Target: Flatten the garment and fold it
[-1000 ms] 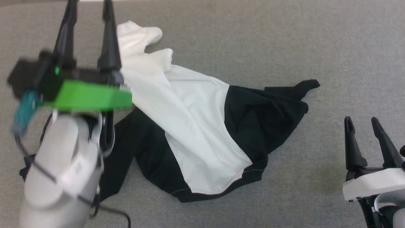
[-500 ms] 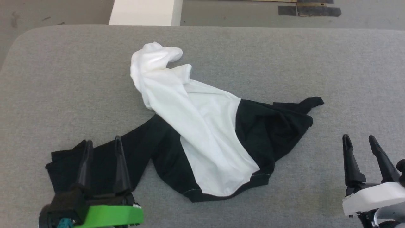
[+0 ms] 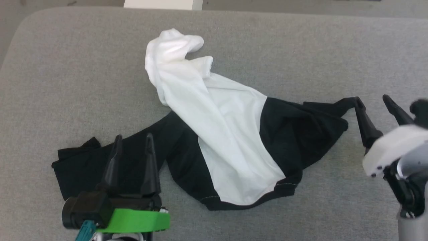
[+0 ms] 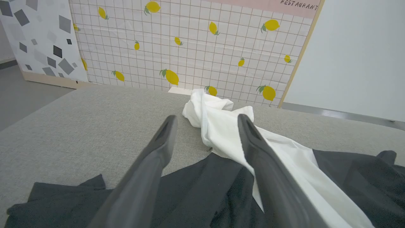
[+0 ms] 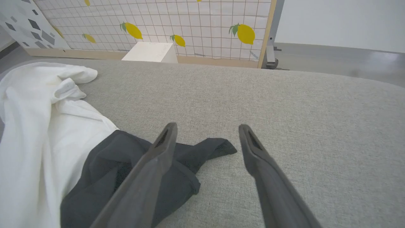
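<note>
The garment [image 3: 220,124] lies crumpled on the grey padded table [image 3: 83,67], its white body bunched toward the far side and black sleeves spread to left and right. My left gripper [image 3: 132,138] hovers open over the left black sleeve [image 3: 77,164], with nothing between its fingers. In the left wrist view the garment [image 4: 221,129] sits just past the open left gripper [image 4: 205,117]. My right gripper [image 3: 371,99] is open at the pointed tip of the right black sleeve [image 3: 344,102]. In the right wrist view that sleeve tip [image 5: 218,146] lies between the spread fingers of the right gripper [image 5: 205,126].
Beyond the table's far edge stand a white box [image 5: 148,52] and a lemon-print grid panel [image 4: 196,47]. Bare grey table surface lies at the far left and far right [image 5: 316,104] of the garment.
My left arm has drawn back from the far white part to the near left sleeve. My right gripper has moved forward to the right sleeve tip. The head camera has shifted too.
</note>
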Controlling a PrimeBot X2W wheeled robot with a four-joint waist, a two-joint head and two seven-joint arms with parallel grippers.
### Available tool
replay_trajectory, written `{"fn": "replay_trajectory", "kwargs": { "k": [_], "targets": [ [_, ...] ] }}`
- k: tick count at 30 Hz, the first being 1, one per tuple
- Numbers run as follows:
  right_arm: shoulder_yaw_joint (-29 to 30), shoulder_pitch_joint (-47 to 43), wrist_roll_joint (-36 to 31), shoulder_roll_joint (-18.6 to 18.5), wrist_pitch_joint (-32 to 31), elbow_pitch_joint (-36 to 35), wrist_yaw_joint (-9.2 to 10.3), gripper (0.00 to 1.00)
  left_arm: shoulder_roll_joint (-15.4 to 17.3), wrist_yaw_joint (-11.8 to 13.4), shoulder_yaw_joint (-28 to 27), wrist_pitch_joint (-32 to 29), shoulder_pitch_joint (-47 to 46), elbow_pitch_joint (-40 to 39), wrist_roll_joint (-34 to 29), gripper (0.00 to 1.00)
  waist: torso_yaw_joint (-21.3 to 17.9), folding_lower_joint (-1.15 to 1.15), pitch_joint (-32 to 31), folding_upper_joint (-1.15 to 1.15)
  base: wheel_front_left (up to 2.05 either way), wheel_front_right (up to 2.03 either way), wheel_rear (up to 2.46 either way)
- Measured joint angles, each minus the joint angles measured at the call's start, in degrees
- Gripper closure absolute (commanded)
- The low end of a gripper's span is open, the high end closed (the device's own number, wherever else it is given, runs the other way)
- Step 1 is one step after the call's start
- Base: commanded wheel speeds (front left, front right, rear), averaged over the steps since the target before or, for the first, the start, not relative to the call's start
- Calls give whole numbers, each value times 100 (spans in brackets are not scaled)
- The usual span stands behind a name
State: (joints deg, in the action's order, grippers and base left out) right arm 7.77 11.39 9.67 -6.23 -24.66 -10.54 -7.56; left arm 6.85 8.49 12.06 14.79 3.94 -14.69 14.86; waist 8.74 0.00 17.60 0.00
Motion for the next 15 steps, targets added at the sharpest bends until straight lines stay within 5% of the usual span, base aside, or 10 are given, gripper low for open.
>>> {"fn": "replay_trajectory", "kwargs": {
  "k": [6, 11, 12, 14, 15],
  "targets": [
    [-79, 322, 115, -180, -1060, 795, 0, 0, -196, -193, 51, 0, -185, 157, -135, 0, 161, 0, 264, 0, 0, 0, 0],
    [-232, 581, 148, -196, -1224, 1147, 0, 0, -272, -291, 34, 0, -226, 272, -219, 0, 362, 0, 388, 0, 0, 0, 0],
    [-274, 627, 148, -203, -1262, 1245, 0, 9, -287, -301, 35, -1, -228, 285, -226, 0, 404, 0, 407, 0, 0, 0, 0],
    [-297, 690, 126, -219, -1311, 1402, 0, 85, -301, -334, 26, 0, -229, 303, -237, 0, 471, 0, 434, 0, 0, 0, 0],
    [-356, 739, 78, -271, -1355, 1461, 0, 100, -305, -342, 25, -1, -230, 314, -259, 0, 502, 0, 444, 0, 0, 0, 0]
  ]
}}
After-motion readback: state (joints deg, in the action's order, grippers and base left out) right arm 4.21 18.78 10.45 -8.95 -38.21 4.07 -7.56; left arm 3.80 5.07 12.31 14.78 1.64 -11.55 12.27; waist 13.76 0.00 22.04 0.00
